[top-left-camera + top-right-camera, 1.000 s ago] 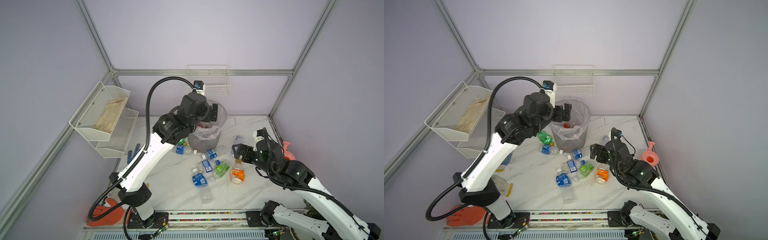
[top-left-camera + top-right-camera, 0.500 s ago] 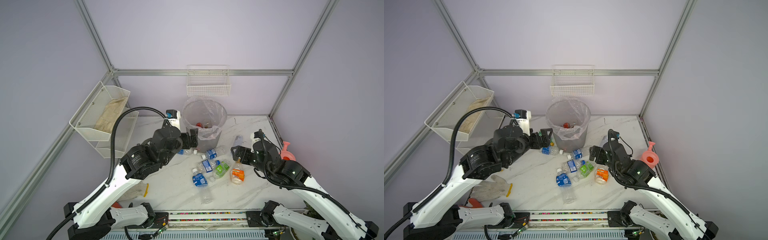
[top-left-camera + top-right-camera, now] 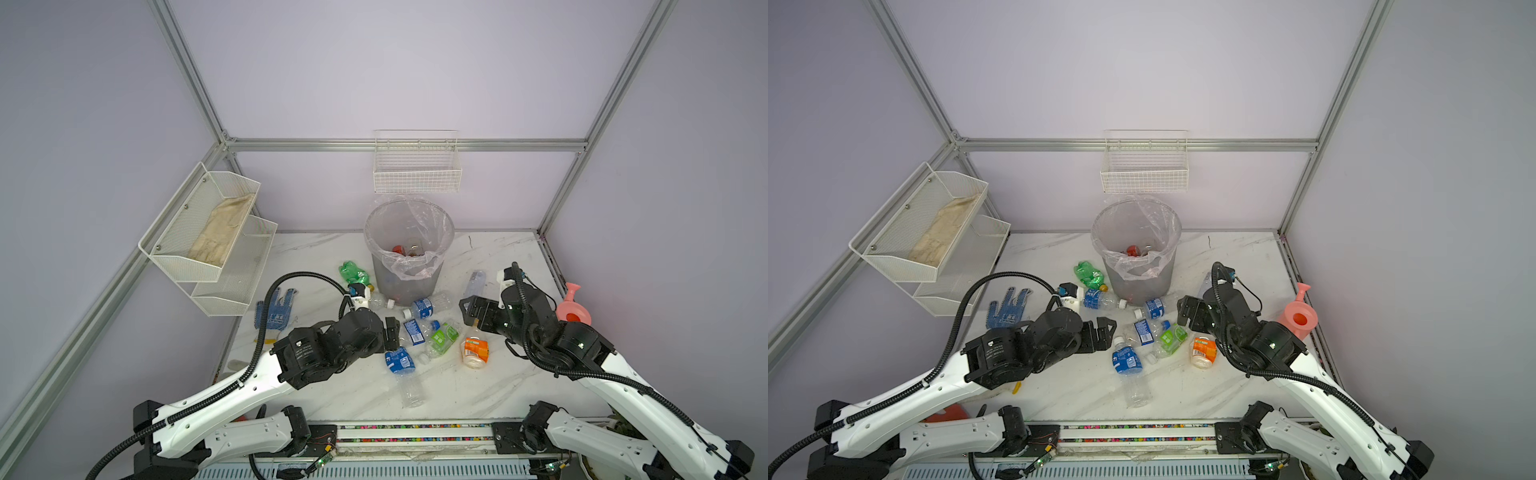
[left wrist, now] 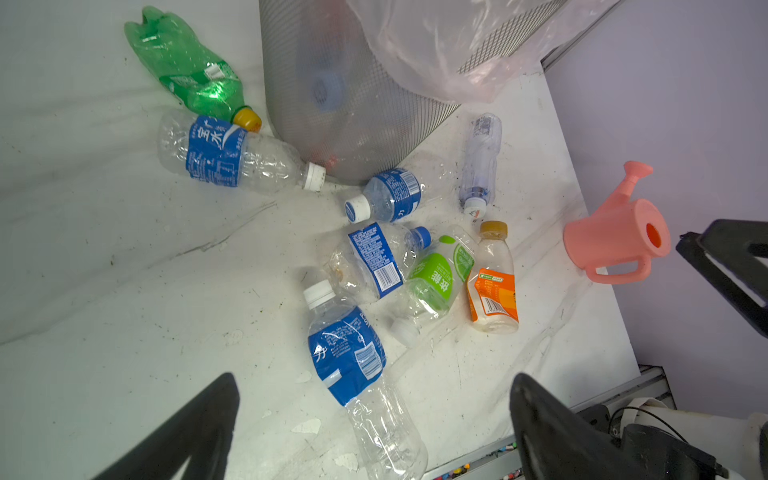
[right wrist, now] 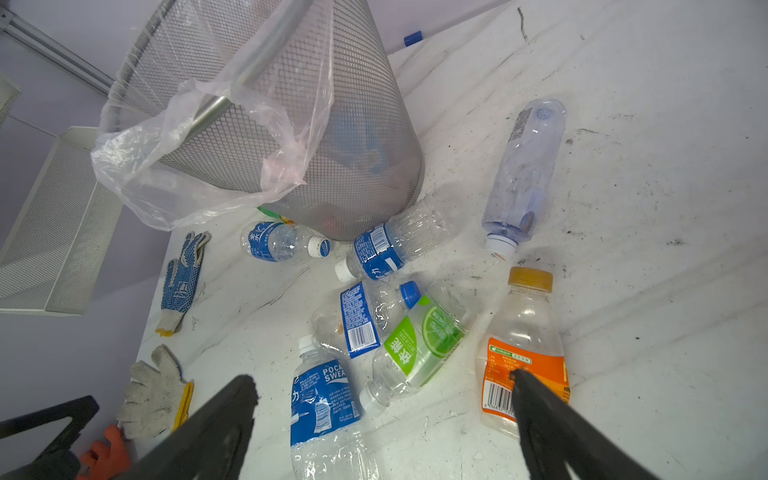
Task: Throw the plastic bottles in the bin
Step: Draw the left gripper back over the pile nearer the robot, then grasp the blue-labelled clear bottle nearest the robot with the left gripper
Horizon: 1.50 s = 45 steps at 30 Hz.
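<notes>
The bin [image 3: 405, 286] [image 3: 1138, 286] stands at the back of the table with a few bottles inside. Several plastic bottles lie in front of it: a green one [image 3: 353, 272] [image 4: 187, 70], a blue-labelled one [image 3: 399, 359] [image 4: 347, 353] [image 5: 322, 395], a green-labelled one [image 3: 442, 336] [image 5: 419, 345], an orange-labelled one [image 3: 475, 351] [image 5: 523, 353]. My left gripper [image 3: 392, 332] [image 3: 1104, 332] [image 4: 374, 378] hangs open and empty just left of the cluster. Just right of it, my right gripper [image 3: 473, 309] [image 3: 1187, 316] [image 5: 382, 376] hovers open and empty.
A pink watering can [image 3: 573, 309] stands by the right edge. A blue-dotted glove [image 3: 276, 309] and a white glove [image 5: 153, 390] lie at the left. Mesh baskets [image 3: 208, 237] hang on the left wall and a wire basket [image 3: 417, 178] hangs above the bin.
My left arm swung down from above the bin's rim to well above the table, left of the bottles, its jaws open throughout. The right arm barely moved.
</notes>
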### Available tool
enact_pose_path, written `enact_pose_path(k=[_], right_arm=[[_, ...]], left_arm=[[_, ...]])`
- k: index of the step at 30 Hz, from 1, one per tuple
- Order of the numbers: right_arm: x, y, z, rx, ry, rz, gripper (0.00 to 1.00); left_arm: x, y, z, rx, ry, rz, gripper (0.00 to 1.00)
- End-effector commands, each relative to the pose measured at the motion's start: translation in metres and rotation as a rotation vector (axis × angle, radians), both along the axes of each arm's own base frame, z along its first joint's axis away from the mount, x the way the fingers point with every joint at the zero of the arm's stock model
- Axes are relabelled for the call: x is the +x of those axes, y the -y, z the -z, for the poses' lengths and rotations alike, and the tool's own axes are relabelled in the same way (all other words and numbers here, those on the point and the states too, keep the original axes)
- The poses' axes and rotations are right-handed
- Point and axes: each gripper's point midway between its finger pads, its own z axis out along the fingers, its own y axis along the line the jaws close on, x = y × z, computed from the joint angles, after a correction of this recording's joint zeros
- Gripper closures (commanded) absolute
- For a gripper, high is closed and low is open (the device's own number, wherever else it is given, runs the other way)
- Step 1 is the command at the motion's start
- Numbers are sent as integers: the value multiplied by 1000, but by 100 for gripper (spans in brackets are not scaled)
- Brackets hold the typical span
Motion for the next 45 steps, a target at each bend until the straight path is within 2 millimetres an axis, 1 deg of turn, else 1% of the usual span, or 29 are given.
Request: enact_pose_path(k=[1,6,9,12,16,19,22,26,30,35,37,42,45], right_arm=[[-1,1,3,13,-4,11,3],[-3,0,5,24,-9,6,3],[-4,0,5,32,-14,3,3],[-7,0,5,40,-22,-3,3],[-11,-2,2,62,-29,-16,3],[-14,-3,5,73,-48,-24,3],[-17,-3,6,80,-62,-24,3],[-20,1,8,85,-62,-13,3],[-21,-1,17,84,-78,-19,3],[-24,-1,23,101,-82,-23,3],[-23,0,23,100,-77,-18,3],[-23,-4,24,110,-90,-31,3],[-25,-2,21,119,-85,-27,3]], left_arm=[[-13,8,28,-88,-85,-28,0],[-33,15,65,-148,-159,-34,0],[-41,19,82,-181,-195,-34,0],[-47,25,94,-209,-218,-30,0],[-49,35,103,-242,-232,-22,0],[-50,40,111,-254,-240,-28,0],[-51,39,122,-274,-253,-45,1],[-53,36,139,-296,-268,-72,6],[-54,35,154,-304,-289,-91,7],[-54,47,161,-324,-307,-78,8],[-52,54,163,-333,-305,-70,8],[-49,67,172,-325,-322,-68,10],[-48,72,179,-323,-334,-76,13]])
